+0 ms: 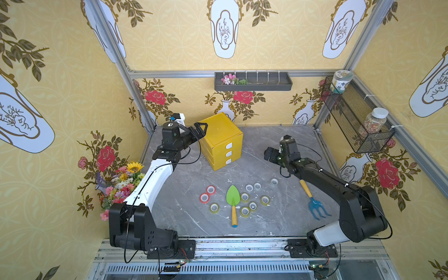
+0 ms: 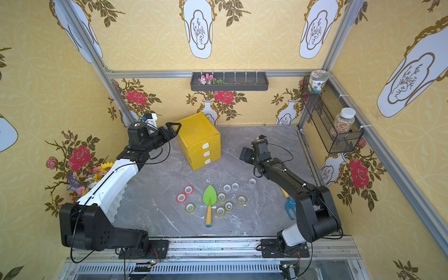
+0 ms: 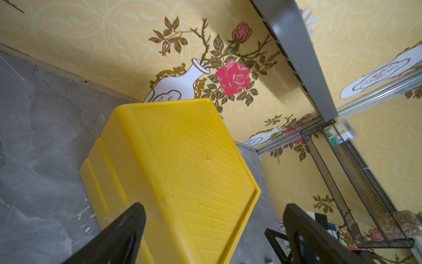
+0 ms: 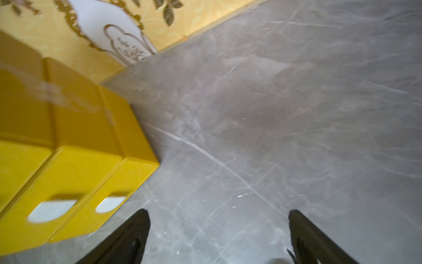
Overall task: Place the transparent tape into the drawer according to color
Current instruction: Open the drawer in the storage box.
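The yellow drawer cabinet (image 1: pixel 219 135) (image 2: pixel 197 134) stands at the back of the table, its three white-handled drawers all shut. The transparent tape lies in front of it: two red rolls (image 1: pixel 211 189) (image 2: pixel 188 189), several yellowish rolls (image 1: pixel 244 197) (image 2: pixel 221 196) and three colourless rolls (image 1: pixel 249 187) (image 2: pixel 227 187). My left gripper (image 1: pixel 201 129) (image 2: pixel 173 129) (image 3: pixel 214 206) hangs open at the cabinet's upper left corner, jaws astride the lid edge (image 3: pixel 194 160), holding nothing. My right gripper (image 1: pixel 269 154) (image 2: pixel 244 154) (image 4: pixel 218 212) is open and empty above bare table, right of the drawer fronts (image 4: pixel 68 182).
A green trowel (image 1: pixel 233 196) lies among the rolls and a blue hand rake (image 1: pixel 315 203) lies under the right arm. A flower bouquet (image 1: pixel 121 184) sits at the left wall. A wire basket (image 1: pixel 356 116) and a grey shelf (image 1: pixel 253 81) hang on the walls.
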Available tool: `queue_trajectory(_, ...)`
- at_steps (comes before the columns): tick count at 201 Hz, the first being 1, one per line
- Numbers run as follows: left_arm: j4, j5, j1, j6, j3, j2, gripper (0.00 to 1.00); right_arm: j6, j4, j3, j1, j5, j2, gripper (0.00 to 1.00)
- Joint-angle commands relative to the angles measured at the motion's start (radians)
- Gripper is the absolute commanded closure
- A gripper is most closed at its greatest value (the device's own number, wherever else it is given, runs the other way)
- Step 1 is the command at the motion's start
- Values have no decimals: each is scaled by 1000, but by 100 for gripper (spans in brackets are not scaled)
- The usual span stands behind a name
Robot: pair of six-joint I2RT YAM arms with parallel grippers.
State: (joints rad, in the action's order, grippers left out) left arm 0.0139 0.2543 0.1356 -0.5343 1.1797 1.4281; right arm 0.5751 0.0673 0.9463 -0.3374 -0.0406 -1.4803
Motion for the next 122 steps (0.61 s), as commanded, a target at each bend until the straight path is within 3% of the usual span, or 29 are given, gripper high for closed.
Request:
queue_trajectory(1, 137, 55, 1, 83, 30, 29, 0, 111, -163, -9, -31, 74, -11, 3)
queue_trajectory(29, 228, -21, 3, 115, 57, 41, 1, 245, -399, -65, -124, 81, -19, 0)
queue_trajectory(87, 209, -102, 18, 132, -24, 53, 8, 521, -870, -89, -284, 6, -190, 14)
queue_trajectory(122, 174, -102, 21, 120, -54, 67, 12, 602, -985, -29, -329, -11, -314, 20)
